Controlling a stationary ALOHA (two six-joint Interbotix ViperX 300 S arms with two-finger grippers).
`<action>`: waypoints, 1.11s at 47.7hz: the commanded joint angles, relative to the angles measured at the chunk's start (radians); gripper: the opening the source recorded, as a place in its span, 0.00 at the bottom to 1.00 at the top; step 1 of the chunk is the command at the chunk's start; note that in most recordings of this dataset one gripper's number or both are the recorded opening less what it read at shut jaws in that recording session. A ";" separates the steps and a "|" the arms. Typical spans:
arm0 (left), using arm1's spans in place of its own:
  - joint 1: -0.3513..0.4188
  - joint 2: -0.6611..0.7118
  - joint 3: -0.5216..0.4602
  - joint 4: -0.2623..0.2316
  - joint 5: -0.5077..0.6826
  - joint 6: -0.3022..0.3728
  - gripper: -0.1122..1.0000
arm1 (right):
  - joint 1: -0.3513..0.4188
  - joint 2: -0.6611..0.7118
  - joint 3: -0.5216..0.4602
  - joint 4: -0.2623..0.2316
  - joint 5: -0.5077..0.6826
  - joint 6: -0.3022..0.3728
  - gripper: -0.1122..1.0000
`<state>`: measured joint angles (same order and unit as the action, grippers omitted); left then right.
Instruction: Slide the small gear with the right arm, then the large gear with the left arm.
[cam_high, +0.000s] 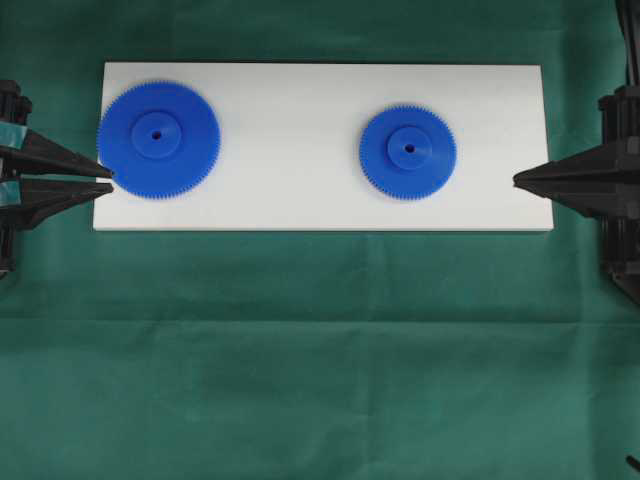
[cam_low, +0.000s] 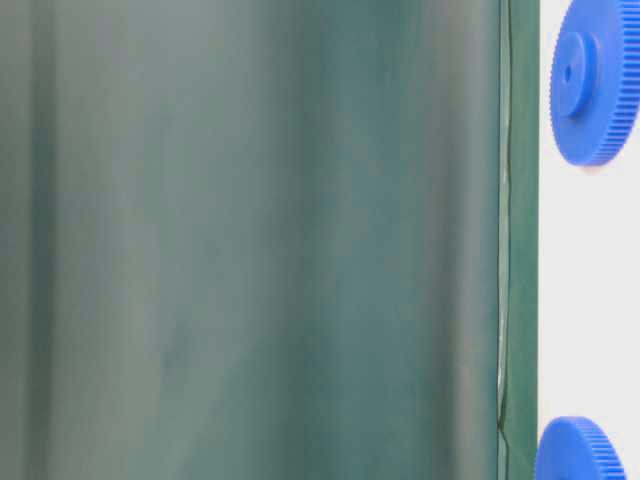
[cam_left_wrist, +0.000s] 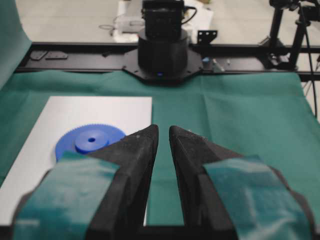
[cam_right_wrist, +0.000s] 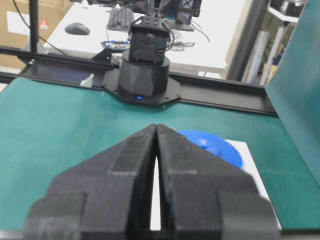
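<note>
From overhead, a white rectangular board (cam_high: 320, 147) is lying on the green cloth-covered worktop (cam_high: 320, 350). The large blue plastic toothed gear (cam_high: 159, 139) is sitting at the board's left end, and the small blue plastic toothed gear (cam_high: 408, 151) is resting right of the middle. The left gripper (cam_high: 108, 180), black with teal tape, is pointing at the board's left edge just beside the large gear's rim, its jaws slightly parted and holding nothing. The right gripper (cam_high: 516, 180) is pointing at the right edge, well apart from the small gear, jaws pressed together and empty.

At table level, both gears are lying flat on the board.

The left wrist camera is showing a narrow gap between the tips, with the small gear ahead.

The right wrist camera is showing tips touching, the large gear beyond.
</note>
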<state>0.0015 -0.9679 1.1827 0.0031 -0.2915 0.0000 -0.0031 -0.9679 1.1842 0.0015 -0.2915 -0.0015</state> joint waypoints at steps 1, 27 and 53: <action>-0.018 0.011 -0.009 -0.018 -0.008 0.000 0.32 | -0.003 0.008 -0.006 -0.003 -0.005 0.003 0.56; 0.000 0.000 0.035 -0.020 -0.015 0.002 0.10 | -0.077 -0.049 0.078 -0.005 0.044 0.003 0.56; 0.034 0.002 0.051 -0.020 -0.015 -0.002 0.10 | -0.354 -0.032 0.110 -0.008 0.160 0.089 0.56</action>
<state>0.0337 -0.9710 1.2471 -0.0153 -0.2961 -0.0031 -0.3543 -1.0170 1.3116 -0.0031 -0.1273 0.0859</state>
